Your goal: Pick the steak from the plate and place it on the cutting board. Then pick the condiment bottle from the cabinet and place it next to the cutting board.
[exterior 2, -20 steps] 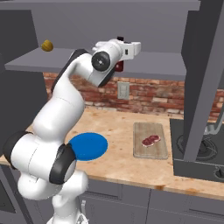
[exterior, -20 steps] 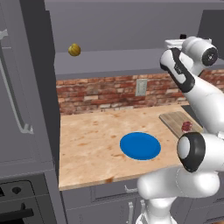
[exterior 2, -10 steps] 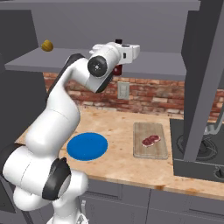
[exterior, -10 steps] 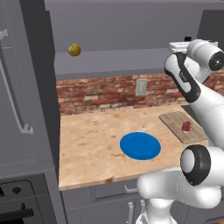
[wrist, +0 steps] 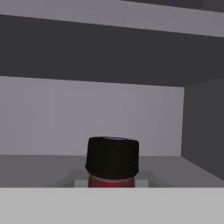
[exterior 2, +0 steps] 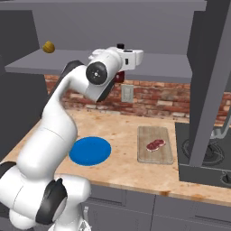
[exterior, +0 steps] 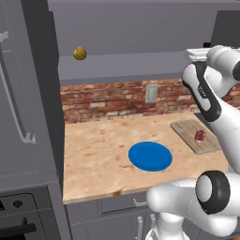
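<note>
1. The white two-finger gripper point(exterior 2: 121, 76) is raised to the front edge of the shelf of the plain grey open-fronted wall cabinet point(exterior 2: 149, 61), and its fingers are pinched onto the small dark brown-red condiment bottle point(wrist: 112, 162).
2. In the hand view that bottle stands upright right at the fingertips; its black cap and a strip of red body show against the cabinet's grey back wall.
3. In the right base view the bottle's black cap peeps over the white hand and a patch of its dark red body shows below it, in front of the shelf edge.
4. Far along the same shelf, well apart from the hand, sits a yellowish round fruit point(exterior: 79, 53).
5. Below, on the speckled light wooden counter point(exterior: 98, 150), the light brown wooden rectangular cutting board point(exterior 2: 154, 145) lies with the small raw red-pink steak point(exterior 2: 155, 144) resting on it.
6. The flat round bright blue plate point(exterior: 150, 156) lies bare on the counter, near the board but not touching it.
7. A red brick backsplash point(exterior: 108, 101) runs behind the counter.
</note>
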You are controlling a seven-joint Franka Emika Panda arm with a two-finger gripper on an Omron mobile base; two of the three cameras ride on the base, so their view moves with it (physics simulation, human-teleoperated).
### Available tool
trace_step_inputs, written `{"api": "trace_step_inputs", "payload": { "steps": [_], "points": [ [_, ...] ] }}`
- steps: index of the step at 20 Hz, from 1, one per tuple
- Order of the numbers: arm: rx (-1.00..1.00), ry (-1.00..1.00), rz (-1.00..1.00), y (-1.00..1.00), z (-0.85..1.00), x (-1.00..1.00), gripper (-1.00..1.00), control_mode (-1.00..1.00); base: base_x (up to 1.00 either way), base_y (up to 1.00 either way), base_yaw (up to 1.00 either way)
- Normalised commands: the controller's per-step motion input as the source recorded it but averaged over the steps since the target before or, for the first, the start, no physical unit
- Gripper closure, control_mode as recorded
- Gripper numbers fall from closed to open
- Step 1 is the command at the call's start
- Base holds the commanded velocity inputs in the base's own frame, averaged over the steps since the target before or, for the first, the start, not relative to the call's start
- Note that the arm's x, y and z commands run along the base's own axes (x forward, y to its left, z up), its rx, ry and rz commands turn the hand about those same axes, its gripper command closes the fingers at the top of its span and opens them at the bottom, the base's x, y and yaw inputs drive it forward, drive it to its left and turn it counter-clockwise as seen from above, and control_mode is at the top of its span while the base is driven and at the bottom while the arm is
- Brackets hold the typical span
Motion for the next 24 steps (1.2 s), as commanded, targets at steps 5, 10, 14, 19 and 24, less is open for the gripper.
{"api": "trace_step_inputs", "payload": {
  "steps": [5,10,14,19,24],
  "points": [
    [0.0,0.01,0.0,0.0,0.0,-0.41,1.0,-1.0,0.0,0.0,0.0],
    [0.0,0.0,0.0,0.04,-0.08,-0.44,1.0,-1.0,0.0,0.0,0.0],
    [0.0,0.0,0.0,0.09,-0.2,-0.44,1.0,-1.0,0.0,0.0,0.0],
    [0.0,0.0,0.0,0.12,-0.26,-0.46,1.0,-1.0,0.0,0.0,0.0],
    [0.0,0.0,0.0,0.13,-0.28,-0.45,1.0,-1.0,0.0,0.0,0.0]
  ]
}}
